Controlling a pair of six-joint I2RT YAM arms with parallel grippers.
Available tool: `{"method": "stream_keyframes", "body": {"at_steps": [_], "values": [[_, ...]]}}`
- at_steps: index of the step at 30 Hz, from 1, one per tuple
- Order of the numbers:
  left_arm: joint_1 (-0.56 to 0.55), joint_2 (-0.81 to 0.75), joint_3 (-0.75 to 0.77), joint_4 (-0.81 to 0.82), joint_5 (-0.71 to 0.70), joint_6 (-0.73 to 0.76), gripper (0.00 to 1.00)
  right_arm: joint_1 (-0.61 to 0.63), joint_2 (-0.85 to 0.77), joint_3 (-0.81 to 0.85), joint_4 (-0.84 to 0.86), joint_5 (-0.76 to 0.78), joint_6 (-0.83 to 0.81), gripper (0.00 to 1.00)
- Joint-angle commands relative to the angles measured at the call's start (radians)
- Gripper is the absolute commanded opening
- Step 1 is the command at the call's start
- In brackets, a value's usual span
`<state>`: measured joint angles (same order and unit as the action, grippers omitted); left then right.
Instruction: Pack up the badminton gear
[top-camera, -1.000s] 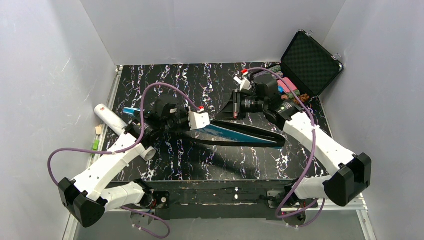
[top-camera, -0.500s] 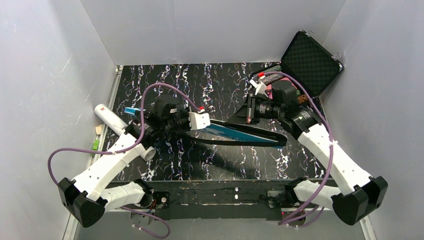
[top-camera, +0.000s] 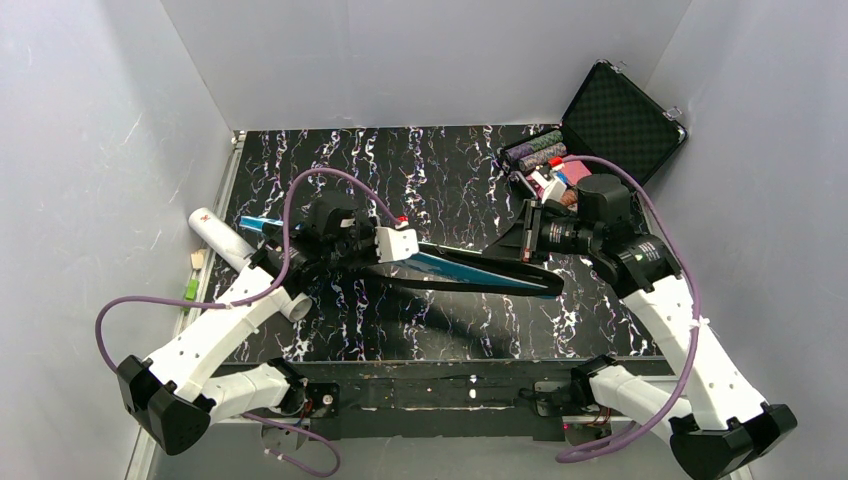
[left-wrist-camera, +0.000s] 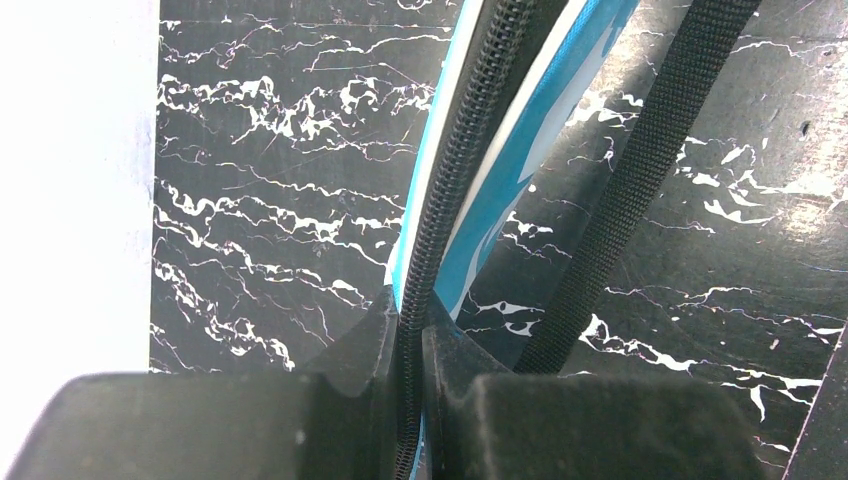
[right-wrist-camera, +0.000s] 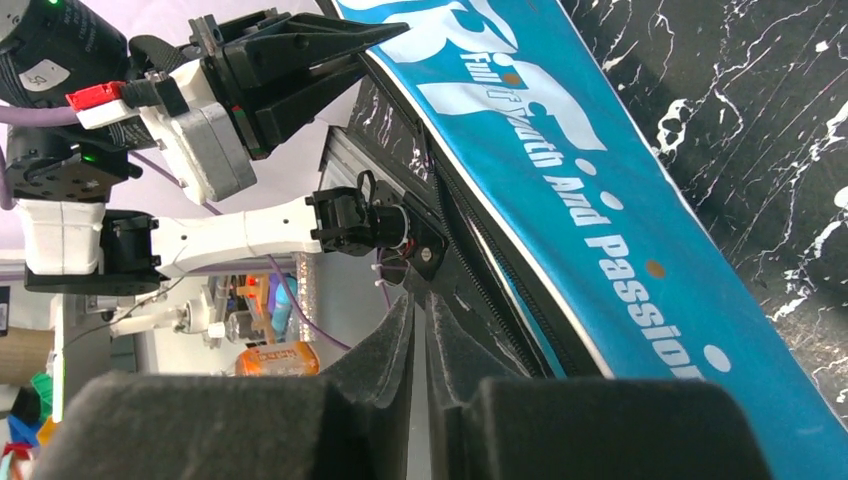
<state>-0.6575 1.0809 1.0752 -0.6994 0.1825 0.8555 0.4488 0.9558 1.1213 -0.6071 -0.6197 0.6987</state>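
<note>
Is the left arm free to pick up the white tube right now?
Probably not. The left gripper is shut on the zipper edge of the bag, and the tube lies well behind it, partly under that same arm.

Tube (top-camera: 222, 238) partly under left arm (top-camera: 235, 305); bag (right-wrist-camera: 600, 190) lettering cropped.

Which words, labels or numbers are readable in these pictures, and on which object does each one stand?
"Full of Youth And Passio": white lettering on the blue bag, right wrist view; the last word is not seen whole.
Large white letters above it on the same bag: cut off at the frame edge, not readable whole.
Red mark on the white tube: too small to read.
Orange label in the background: blurred.
</note>
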Motion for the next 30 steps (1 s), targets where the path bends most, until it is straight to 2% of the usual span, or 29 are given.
{"method": "stream_keyframes", "body": {"at_steps": [1, 3, 6, 9, 12, 15, 19, 30], "values": [[0.003, -0.039, 0.035, 0.059, 0.015, 0.008, 0.00, -0.007, 0.009, 0.000, 0.010, -0.007, 0.001, 0.31], [0.002, -0.033, 0.044, 0.048, 0.019, 0.009, 0.00, -0.006, 0.028, 0.008, 0.066, -0.008, 0.032, 0.51], [0.000, -0.025, 0.043, 0.034, 0.027, 0.012, 0.00, 0.006, 0.065, 0.053, 0.132, 0.028, 0.023, 0.65], [-0.001, -0.020, 0.048, 0.014, 0.050, 0.012, 0.00, 0.056, 0.159, 0.143, 0.107, 0.074, -0.070, 0.72], [-0.002, -0.019, 0.071, -0.022, 0.095, 0.028, 0.00, 0.141, 0.252, 0.258, -0.001, 0.190, -0.218, 0.76], [-0.001, -0.017, 0.087, -0.050, 0.137, 0.049, 0.00, 0.214, 0.305, 0.329, -0.073, 0.290, -0.343, 0.78], [-0.002, -0.001, 0.111, -0.079, 0.186, 0.044, 0.00, 0.260, 0.317, 0.295, -0.044, 0.304, -0.416, 0.77], [-0.001, 0.005, 0.115, -0.080, 0.193, 0.023, 0.00, 0.343, 0.371, 0.253, -0.013, 0.333, -0.410, 0.61]]}}
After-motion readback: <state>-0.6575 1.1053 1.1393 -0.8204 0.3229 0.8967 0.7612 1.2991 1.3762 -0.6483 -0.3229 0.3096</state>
